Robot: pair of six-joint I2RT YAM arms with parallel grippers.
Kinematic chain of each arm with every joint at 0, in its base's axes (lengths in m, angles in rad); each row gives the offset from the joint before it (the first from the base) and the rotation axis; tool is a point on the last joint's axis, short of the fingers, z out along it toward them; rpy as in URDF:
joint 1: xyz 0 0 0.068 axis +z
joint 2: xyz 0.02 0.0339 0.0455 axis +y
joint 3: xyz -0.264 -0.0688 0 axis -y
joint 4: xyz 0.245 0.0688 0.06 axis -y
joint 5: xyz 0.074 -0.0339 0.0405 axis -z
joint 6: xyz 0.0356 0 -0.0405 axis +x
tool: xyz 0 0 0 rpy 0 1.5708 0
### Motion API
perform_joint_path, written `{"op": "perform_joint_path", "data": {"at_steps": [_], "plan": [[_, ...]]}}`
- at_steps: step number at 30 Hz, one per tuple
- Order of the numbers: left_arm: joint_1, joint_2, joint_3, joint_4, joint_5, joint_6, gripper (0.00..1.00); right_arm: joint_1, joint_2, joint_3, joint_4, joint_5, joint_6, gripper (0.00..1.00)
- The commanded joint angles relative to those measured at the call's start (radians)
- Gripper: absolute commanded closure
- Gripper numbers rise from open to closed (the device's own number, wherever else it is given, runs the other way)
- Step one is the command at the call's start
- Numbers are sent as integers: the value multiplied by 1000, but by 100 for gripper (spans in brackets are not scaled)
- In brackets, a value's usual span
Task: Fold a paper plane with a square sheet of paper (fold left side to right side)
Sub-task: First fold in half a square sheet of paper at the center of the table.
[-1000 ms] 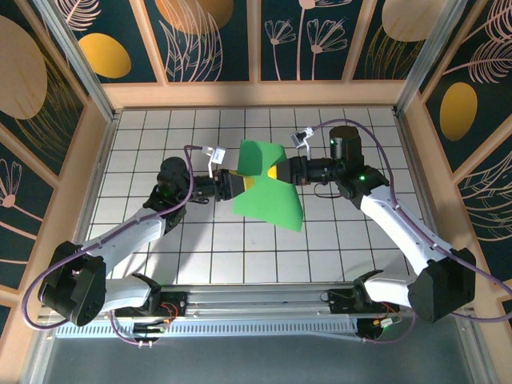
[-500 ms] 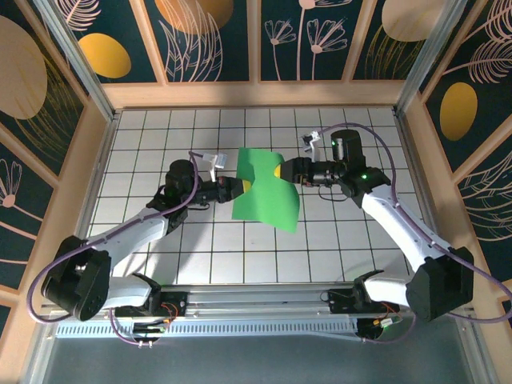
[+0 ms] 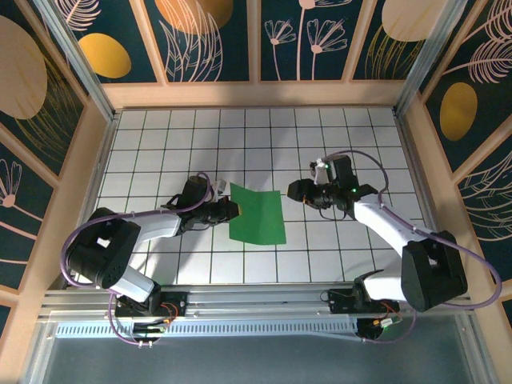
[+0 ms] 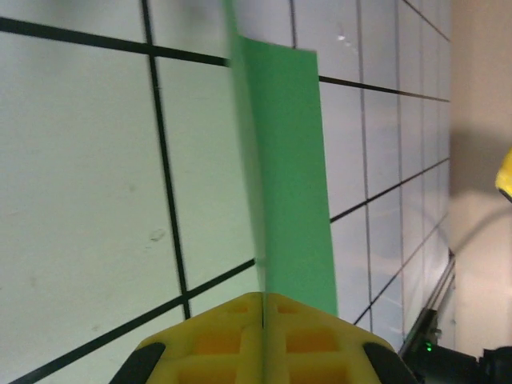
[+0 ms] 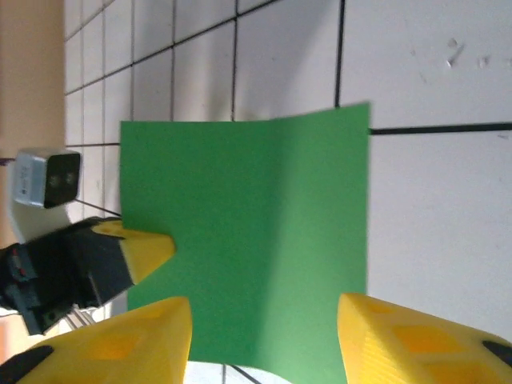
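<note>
- Green square sheet of paper (image 3: 256, 214) lies on the white-tiled desk (image 3: 160, 144), near its middle and between the two arms.
- Its left edge is lifted slightly off the tiles where it is held. The rest looks flat from above.
- The left tool (image 3: 234, 210) is clenched on that left edge. In the left wrist view its yellow fingers (image 4: 216, 340) meet with the paper pinched between them, seen edge-on.
- The right tool (image 3: 293, 192) sits just beside the sheet's upper right corner, released and holding nothing.
- In the right wrist view its two yellow fingers (image 5: 400, 332) stand well apart, with the sheet spread out ahead of them.
- A faint bend crosses the sheet's middle there, and one half is darker than the other.
</note>
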Motion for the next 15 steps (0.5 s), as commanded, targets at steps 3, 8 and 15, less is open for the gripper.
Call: {"op": "perform_joint_path", "data": {"at_steps": [3,8,15], "plan": [[-4,8,15,-86,-70,10,100,29,65,-66,156,5,84,65],[-4,9,38,-140,-82,33,100,80,174,-52,190,22,97,80],[-4,18,58,-168,-77,49,100,118,299,-16,216,41,103,88]]}}
